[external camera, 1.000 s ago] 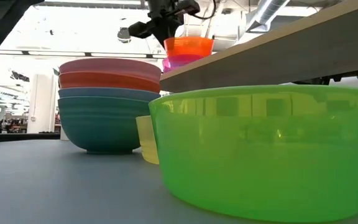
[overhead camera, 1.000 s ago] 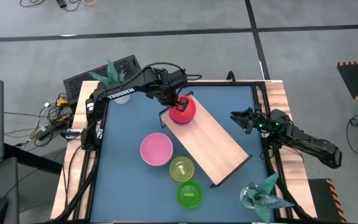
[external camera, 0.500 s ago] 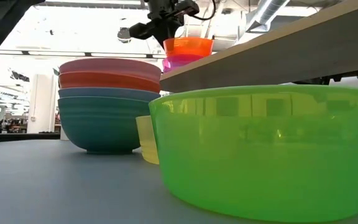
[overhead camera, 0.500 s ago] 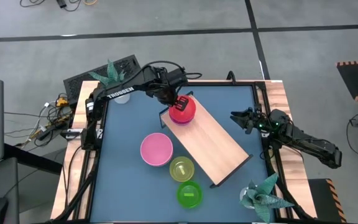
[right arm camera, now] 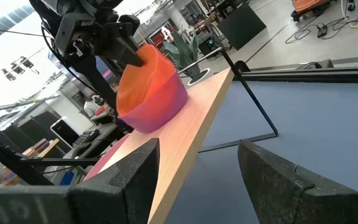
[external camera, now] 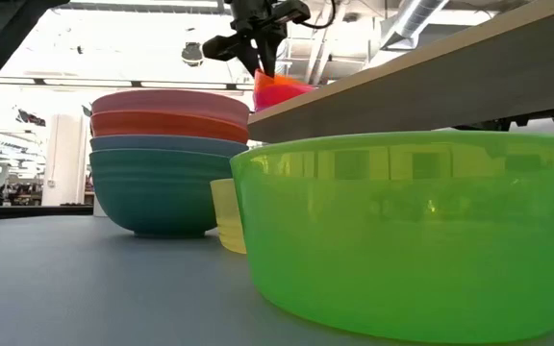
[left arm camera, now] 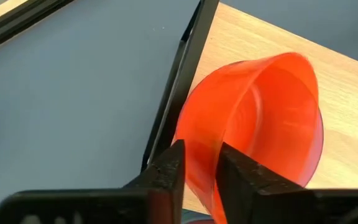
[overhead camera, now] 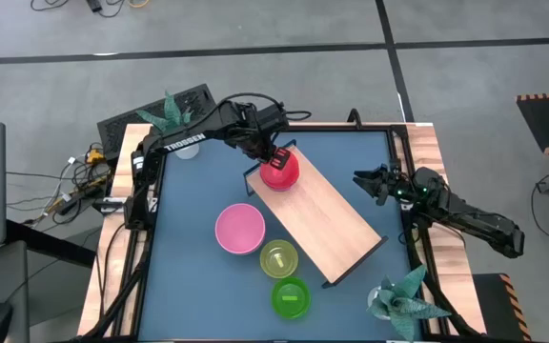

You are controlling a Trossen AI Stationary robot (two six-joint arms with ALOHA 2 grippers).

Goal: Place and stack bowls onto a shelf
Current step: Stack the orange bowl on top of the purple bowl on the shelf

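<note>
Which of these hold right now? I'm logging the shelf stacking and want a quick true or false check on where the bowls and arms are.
1. The red bowl sits tilted in a purple bowl at one end of the shelf. True.
2. The left gripper has its fingers on either side of the red bowl's rim. True.
3. The pink bowl is on the shelf. False: it tops a stack of bowls on the blue tabletop beside the shelf.
4. The right gripper holds the green bowl. False: it waits at the table's right edge, open and holding nothing.
5. The yellow-green bowl lies between the pink and green bowls. True.
</note>
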